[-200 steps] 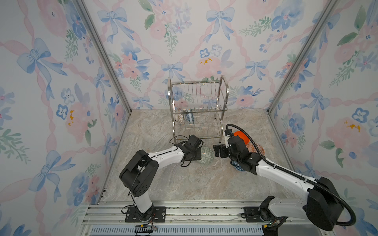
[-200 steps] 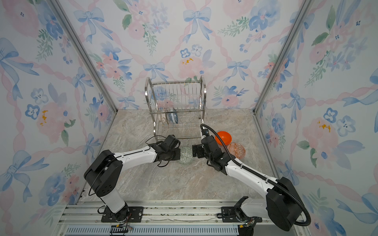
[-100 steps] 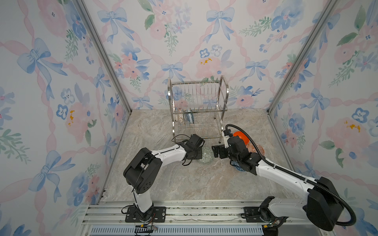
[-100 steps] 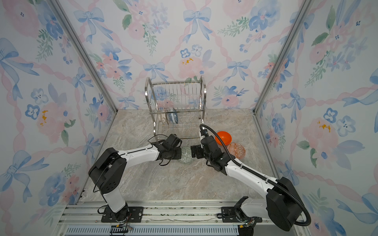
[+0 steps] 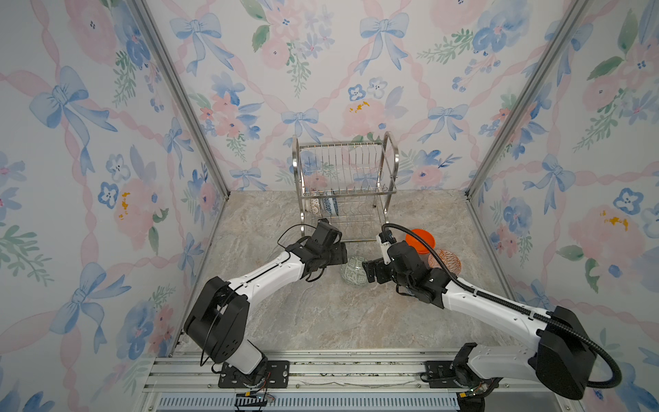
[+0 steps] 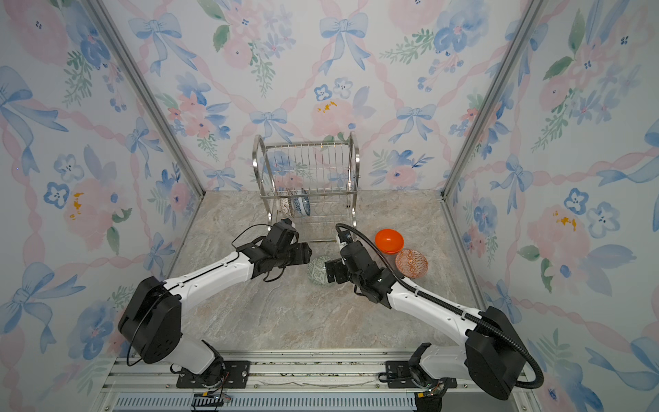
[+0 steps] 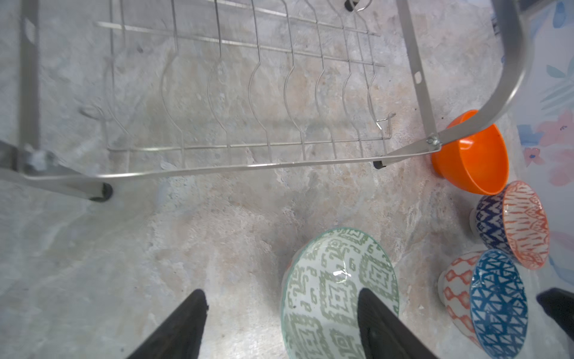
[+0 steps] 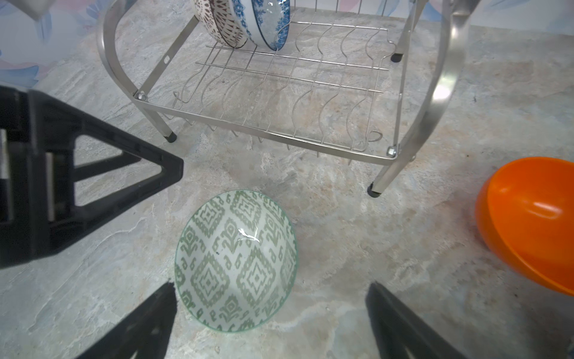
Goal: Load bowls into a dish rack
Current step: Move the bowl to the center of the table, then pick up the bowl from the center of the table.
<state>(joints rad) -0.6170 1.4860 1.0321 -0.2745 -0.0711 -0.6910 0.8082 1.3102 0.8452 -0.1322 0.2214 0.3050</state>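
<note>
The green-grey patterned bowl (image 5: 353,270) (image 6: 320,270) stands on the table in front of the dish rack (image 5: 344,171) (image 6: 306,167). My left gripper (image 7: 281,295) is open and is up and to the left of the bowl, clear of its rim. My right gripper (image 8: 271,288) is open on the opposite side, with the near part of the bowl (image 8: 236,261) between its fingers, untouched. A white lattice bowl (image 8: 223,25) and a blue floral bowl (image 8: 270,21) stand on edge in the rack's lower tier.
Right of the rack sit a plain orange bowl (image 5: 420,239) (image 7: 475,158) and a red-orange patterned bowl (image 5: 444,259) (image 7: 525,223). A blue bowl with white triangles (image 7: 497,301) lies beside them, under the right arm. The rack's legs (image 8: 170,136) stand close behind the green-grey bowl.
My left gripper's jaws have gone from shut to wide open at the green-grey bowl. The bowl stays where it was. The right arm has hardly moved.
</note>
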